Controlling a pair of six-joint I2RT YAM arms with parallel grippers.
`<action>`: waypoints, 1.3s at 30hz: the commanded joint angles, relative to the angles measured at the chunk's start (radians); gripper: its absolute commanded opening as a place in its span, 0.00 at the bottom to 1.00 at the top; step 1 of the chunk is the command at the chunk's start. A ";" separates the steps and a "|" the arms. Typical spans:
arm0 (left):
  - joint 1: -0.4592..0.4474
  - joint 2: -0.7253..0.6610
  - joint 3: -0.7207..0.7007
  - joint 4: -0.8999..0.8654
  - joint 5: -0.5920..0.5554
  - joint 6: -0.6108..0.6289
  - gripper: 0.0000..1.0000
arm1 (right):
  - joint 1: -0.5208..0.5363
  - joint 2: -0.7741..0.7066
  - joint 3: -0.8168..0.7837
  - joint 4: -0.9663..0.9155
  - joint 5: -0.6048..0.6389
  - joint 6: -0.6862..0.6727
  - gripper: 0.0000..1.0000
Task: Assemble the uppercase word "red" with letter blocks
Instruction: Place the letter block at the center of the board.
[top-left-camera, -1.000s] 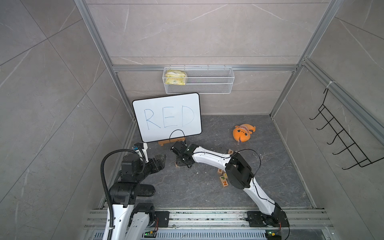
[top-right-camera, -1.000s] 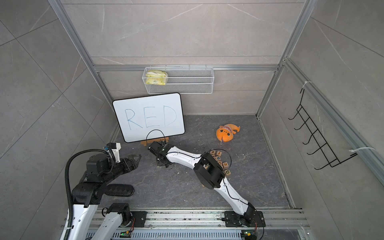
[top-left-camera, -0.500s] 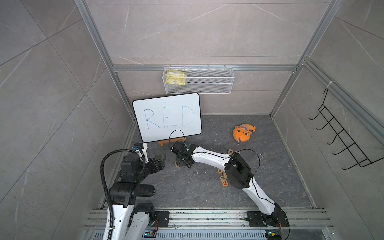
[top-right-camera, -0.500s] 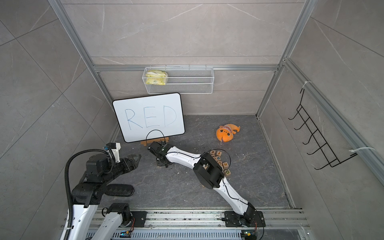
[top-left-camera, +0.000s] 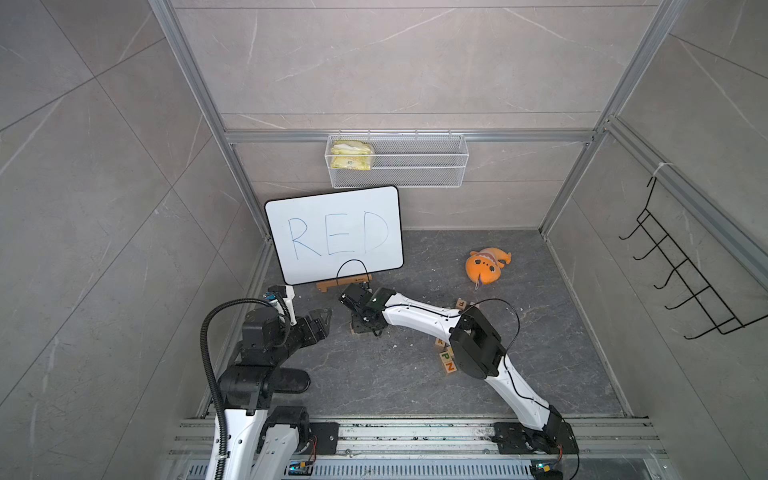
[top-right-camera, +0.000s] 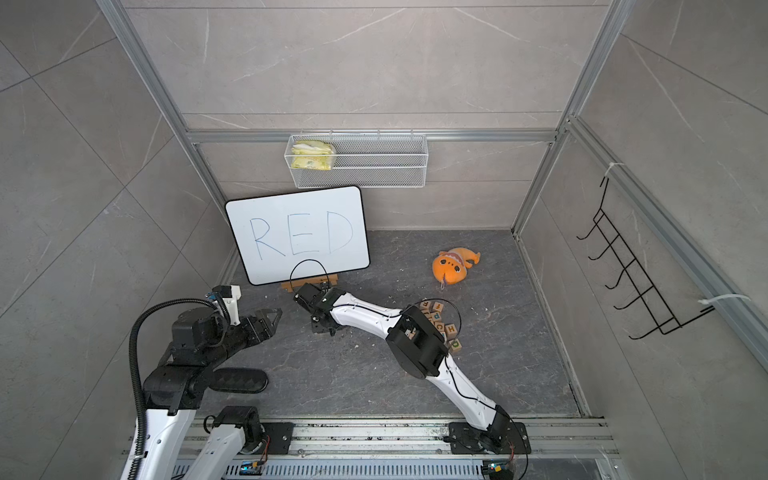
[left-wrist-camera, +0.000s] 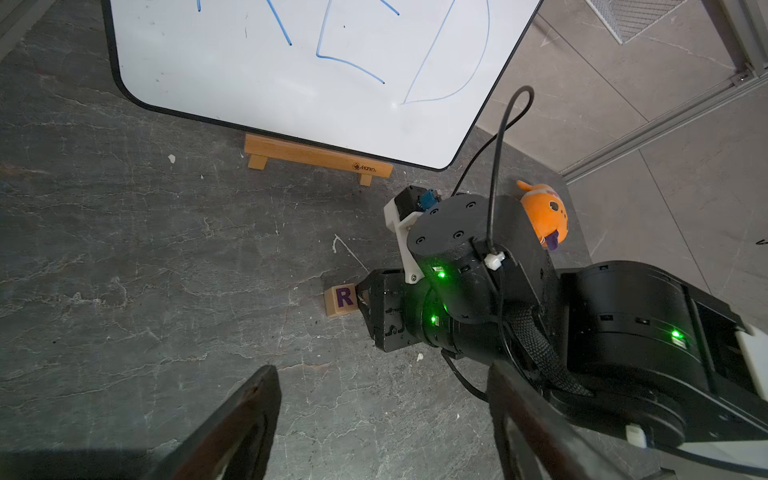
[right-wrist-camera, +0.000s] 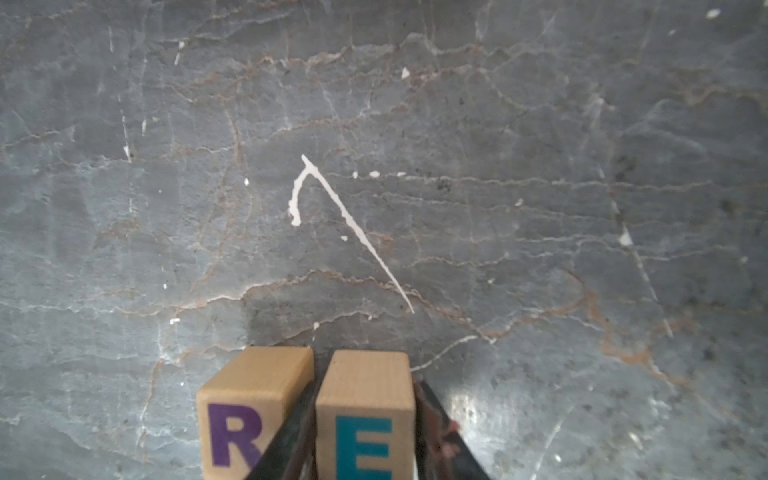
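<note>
Grips the teal E block (right-wrist-camera: 365, 386) in the right gripper (right-wrist-camera: 363, 399) at bottom centre of the right wrist frame, just beside the purple R block (right-wrist-camera: 253, 382) on the desk (right-wrist-camera: 540, 208). Holds the left gripper (left-wrist-camera: 382, 374) wide and empty along the bottom of the left wrist frame.

You see the E block (right-wrist-camera: 365, 399) between the black jaws of your right gripper (right-wrist-camera: 365, 376) in pale wood with a teal letter; the R block (right-wrist-camera: 249, 399), just outside one jaw, shows the same wood, lettered purple; the floor (right-wrist-camera: 498, 166) ahead of the tips is dark grey, veined white and rust.
</note>
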 joint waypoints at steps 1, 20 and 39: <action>0.007 0.001 0.006 0.023 0.012 -0.003 0.81 | 0.008 0.020 0.027 -0.033 0.024 -0.019 0.39; 0.014 -0.007 0.006 0.025 0.012 -0.004 0.81 | 0.017 -0.085 -0.026 -0.025 0.047 -0.025 0.46; 0.015 0.028 -0.031 0.110 0.200 -0.014 0.80 | -0.041 -0.834 -0.758 0.108 0.287 0.033 0.46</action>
